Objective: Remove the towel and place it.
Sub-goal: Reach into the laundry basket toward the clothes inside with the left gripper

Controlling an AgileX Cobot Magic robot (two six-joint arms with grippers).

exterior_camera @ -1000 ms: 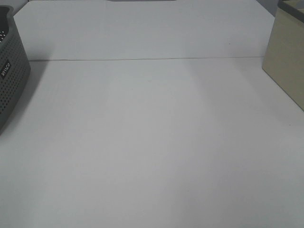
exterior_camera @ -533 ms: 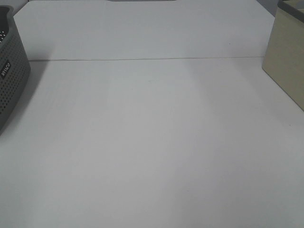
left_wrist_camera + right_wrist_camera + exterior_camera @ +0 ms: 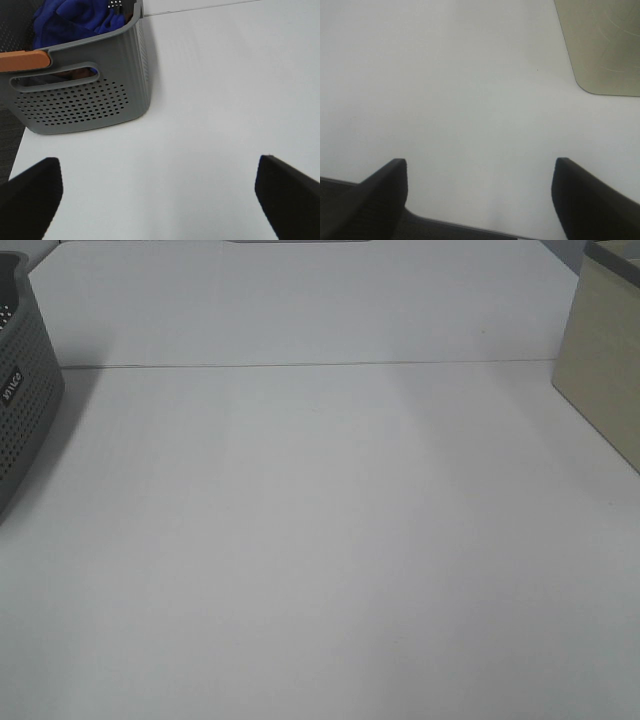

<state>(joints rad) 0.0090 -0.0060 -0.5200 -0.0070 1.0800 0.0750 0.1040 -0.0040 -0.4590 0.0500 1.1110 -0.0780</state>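
The deep blue towel [image 3: 75, 22] lies crumpled inside a grey perforated basket [image 3: 85, 100], seen in the left wrist view. My left gripper [image 3: 157, 200] is open and empty above the white table, some way short of the basket. My right gripper [image 3: 480, 195] is open and empty over bare table near its edge. Neither gripper shows in the exterior high view, and the towel does not show there either.
The grey basket [image 3: 22, 390] stands at the table's left edge and has an orange handle piece [image 3: 25, 60]. A beige box [image 3: 605, 370] stands at the right edge and also shows in the right wrist view [image 3: 602, 45]. A seam [image 3: 300, 365] crosses the white table.
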